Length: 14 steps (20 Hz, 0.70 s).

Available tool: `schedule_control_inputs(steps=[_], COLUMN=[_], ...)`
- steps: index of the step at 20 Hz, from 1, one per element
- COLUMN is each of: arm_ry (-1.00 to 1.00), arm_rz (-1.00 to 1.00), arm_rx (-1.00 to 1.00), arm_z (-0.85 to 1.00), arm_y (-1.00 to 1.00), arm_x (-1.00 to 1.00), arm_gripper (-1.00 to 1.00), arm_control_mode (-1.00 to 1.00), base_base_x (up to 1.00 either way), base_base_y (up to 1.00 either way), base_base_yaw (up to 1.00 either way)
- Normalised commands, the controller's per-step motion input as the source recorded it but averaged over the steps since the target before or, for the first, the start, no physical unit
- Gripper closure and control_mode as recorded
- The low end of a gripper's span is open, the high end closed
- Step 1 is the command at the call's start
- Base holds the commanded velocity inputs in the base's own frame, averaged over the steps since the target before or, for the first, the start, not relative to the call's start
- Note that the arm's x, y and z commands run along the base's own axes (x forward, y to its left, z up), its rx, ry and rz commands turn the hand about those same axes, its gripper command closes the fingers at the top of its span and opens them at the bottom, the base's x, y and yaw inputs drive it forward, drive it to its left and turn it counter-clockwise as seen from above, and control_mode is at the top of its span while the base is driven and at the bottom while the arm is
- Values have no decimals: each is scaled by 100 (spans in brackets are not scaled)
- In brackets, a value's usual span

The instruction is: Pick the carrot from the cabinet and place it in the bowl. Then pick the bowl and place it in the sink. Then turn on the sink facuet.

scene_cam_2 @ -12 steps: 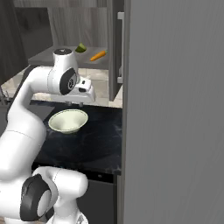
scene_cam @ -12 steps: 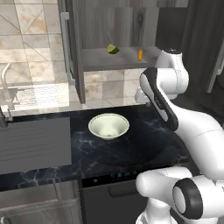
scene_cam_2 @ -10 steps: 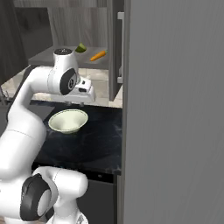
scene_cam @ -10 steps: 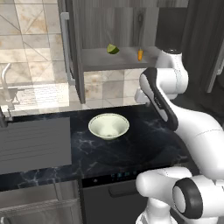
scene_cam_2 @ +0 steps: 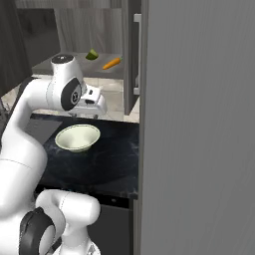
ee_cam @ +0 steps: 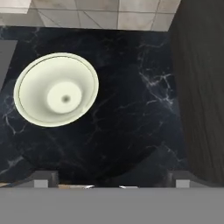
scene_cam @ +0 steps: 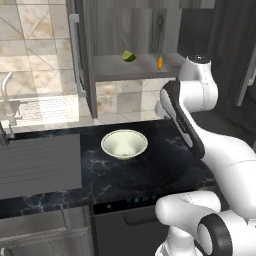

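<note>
carrot on the cabinet shelf, bowl empty on the counter

you see the cabinet [scene_cam: 135, 35] open, its grey shelf board carrying two things. below it the black marble counter [scene_cam: 165, 175] runs left to the sink [scene_cam: 35, 165], where the sink facuet [scene_cam: 7, 107] stands at the far left. the bowl [scene_cam: 124, 144] sits upright and empty on the counter, well below the shelf and right of the sink.

on the shelf the carrot [scene_cam_2: 111, 63] lies flat, its long axis running slantwise across the board in the right base view; which end is the tip you cannot tell. a green fruit [scene_cam: 129, 55] lies near it, apart.

the gripper [ee_cam: 109, 181] hangs above the counter beside the bowl, fingers spread wide and released, grasping nothing.

against the earlier frames, only the arm has visibly shifted, slightly; bowl and carrot stay put.
</note>
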Motion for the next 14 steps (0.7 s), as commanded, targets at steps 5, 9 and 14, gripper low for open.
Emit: schedule_control_inputs(steps=[5, 9, 14], arm_ry=[-21, -20, -11], arm_rz=[-16, -23, -28], arm_rx=[-1, -2, 0], arm_z=[25, 41, 38], arm_y=[0, -4, 0], arm_x=[1, 17, 55], arm_gripper=[-100, -100, -100], arm_control_mode=[-100, -100, -100], base_base_x=[0, 0, 0], base_base_y=[0, 0, 0], base_base_yaw=[0, 0, 0])
